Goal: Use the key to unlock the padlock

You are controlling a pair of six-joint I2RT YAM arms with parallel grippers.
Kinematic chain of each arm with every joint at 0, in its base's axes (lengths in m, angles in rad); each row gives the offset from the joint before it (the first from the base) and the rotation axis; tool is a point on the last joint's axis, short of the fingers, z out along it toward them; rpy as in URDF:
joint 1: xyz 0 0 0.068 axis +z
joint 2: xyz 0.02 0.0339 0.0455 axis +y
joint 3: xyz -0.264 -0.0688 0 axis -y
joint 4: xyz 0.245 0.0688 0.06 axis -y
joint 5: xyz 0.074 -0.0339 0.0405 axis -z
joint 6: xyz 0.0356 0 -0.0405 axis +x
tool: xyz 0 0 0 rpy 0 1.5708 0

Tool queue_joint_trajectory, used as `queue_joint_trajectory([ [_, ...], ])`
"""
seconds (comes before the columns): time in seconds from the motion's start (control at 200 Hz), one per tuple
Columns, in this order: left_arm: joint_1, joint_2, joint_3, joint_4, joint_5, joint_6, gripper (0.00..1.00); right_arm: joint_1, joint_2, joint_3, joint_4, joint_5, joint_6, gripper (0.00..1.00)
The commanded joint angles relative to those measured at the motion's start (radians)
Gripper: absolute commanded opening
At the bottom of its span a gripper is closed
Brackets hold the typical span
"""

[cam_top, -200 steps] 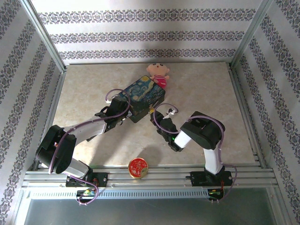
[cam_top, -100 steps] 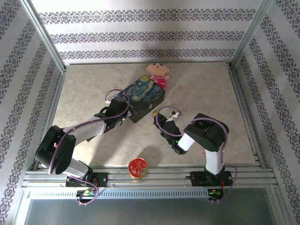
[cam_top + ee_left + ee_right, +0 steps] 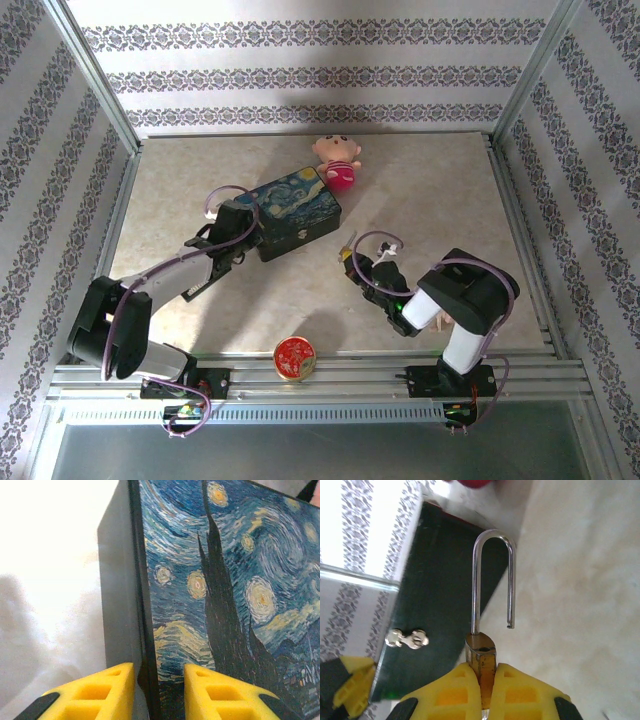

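The padlock (image 3: 481,652) is a tiny brass body with a thin silvery shackle (image 3: 492,545). The shackle's free end stands out of the body, so it hangs open. My right gripper (image 3: 481,672) is shut on the brass body, and in the top view the gripper (image 3: 352,258) holds the padlock (image 3: 346,250) right of the blue painted tin box (image 3: 295,210), apart from it. My left gripper (image 3: 159,672) straddles the box's (image 3: 225,580) left rim and is shut on it; from above, that gripper (image 3: 250,228) is at the box's left end. The key is hidden.
A small doll (image 3: 338,158) lies just behind the box. A round red tin (image 3: 295,358) stands at the near edge between the arm bases. The box's dark side (image 3: 440,580) carries a small silvery clasp (image 3: 406,639). Metal rails frame the table.
My right gripper has drawn back from the box, to the right and nearer, with the padlock in it. My left gripper has dragged the box leftward and turned it slightly.
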Motion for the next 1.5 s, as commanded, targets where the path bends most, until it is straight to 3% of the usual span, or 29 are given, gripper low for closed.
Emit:
queue_joint_trajectory([
  [0.0,0.035,-0.030,-0.027,-0.144,-0.047,0.044,0.31,-0.015,-0.090,-0.018,-0.106,-0.065,-0.055,0.00],
  [0.125,0.038,-0.060,-0.025,-0.150,-0.041,0.044,0.44,-0.011,-0.289,0.043,-0.537,-0.073,-0.143,0.00],
  [0.275,0.038,-0.103,-0.042,-0.144,-0.026,0.024,0.61,0.028,-0.560,0.255,-1.251,0.072,-0.332,0.00],
  [0.535,0.048,-0.171,-0.047,-0.147,-0.016,0.016,1.00,-0.077,-0.738,0.466,-1.854,0.107,-0.506,0.00],
  [0.58,0.051,-0.183,-0.048,-0.145,-0.014,0.016,0.99,-0.088,-0.741,0.497,-1.917,0.120,-0.528,0.00],
  [0.765,0.065,-0.208,-0.053,-0.141,0.005,0.013,0.99,-0.136,-0.663,0.609,-2.038,0.113,-0.640,0.00],
  [0.969,0.073,-0.215,-0.057,-0.143,0.021,0.014,0.99,-0.180,-0.456,0.731,-2.067,-0.033,-0.802,0.00],
  [1.339,0.080,-0.229,-0.084,-0.122,0.034,0.002,0.99,-0.350,-0.235,0.799,-1.958,-0.362,-0.958,0.00],
  [1.494,0.082,-0.229,-0.085,-0.121,0.034,-0.001,0.99,-0.390,-0.193,0.805,-1.940,-0.374,-0.973,0.00],
])
